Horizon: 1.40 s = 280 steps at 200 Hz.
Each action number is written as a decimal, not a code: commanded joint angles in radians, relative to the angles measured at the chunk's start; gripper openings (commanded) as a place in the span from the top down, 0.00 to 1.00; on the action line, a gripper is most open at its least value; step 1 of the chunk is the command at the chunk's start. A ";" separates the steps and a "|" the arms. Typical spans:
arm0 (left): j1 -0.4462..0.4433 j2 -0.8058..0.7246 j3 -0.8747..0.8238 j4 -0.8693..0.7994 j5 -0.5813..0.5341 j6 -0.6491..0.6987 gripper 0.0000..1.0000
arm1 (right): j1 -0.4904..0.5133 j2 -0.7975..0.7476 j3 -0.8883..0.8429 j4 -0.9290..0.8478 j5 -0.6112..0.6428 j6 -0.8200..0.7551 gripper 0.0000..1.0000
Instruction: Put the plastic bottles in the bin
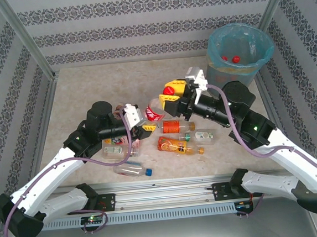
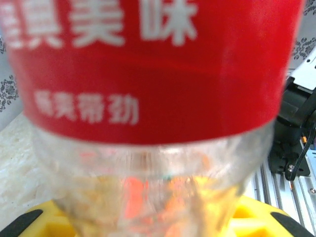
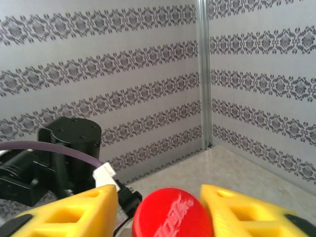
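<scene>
My left gripper (image 1: 146, 123) is shut on a clear plastic bottle with a red label (image 1: 154, 114), held over the middle of the table. In the left wrist view that bottle (image 2: 148, 74) fills the frame, its clear end between my yellow fingers (image 2: 256, 217). My right gripper (image 1: 173, 93) is closing on a bottle's neck, with the red cap (image 3: 170, 215) between its yellow fingers (image 3: 74, 212). This cap belongs to the same bottle. Several more bottles (image 1: 177, 144) lie below. The grey-blue bin (image 1: 240, 53) stands at the far right corner, with red caps (image 1: 230, 59) inside.
An orange-labelled bottle (image 1: 173, 126), a white-labelled one (image 1: 203, 135), another by my left arm (image 1: 114, 151) and a blue-capped one (image 1: 134, 169) lie near the front edge. Patterned walls enclose the table. A metal post (image 3: 202, 74) marks the far corner.
</scene>
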 commanded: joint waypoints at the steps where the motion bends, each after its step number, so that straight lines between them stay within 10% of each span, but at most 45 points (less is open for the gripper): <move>1: -0.004 -0.008 0.026 -0.031 -0.012 0.043 0.74 | 0.009 0.005 0.043 -0.030 0.008 -0.026 0.60; 67: -0.006 -0.006 0.025 -0.037 -0.028 0.047 0.72 | 0.009 -0.002 0.048 -0.094 0.071 -0.030 0.80; 122: -0.006 -0.088 -0.054 0.128 -0.112 0.000 0.00 | -0.002 -0.006 0.103 -0.145 0.278 -0.084 1.00; 167: -0.006 -0.089 -0.089 0.364 -0.207 -0.157 0.00 | -0.116 0.089 0.336 -0.205 0.560 -0.262 1.00; 241: -0.006 0.345 0.452 0.197 0.041 -0.308 0.00 | -0.530 0.380 0.642 -0.198 0.782 -0.499 1.00; 280: -0.006 0.454 0.650 0.037 -0.020 -0.213 0.00 | -0.708 0.499 0.619 -0.220 0.781 -0.418 1.00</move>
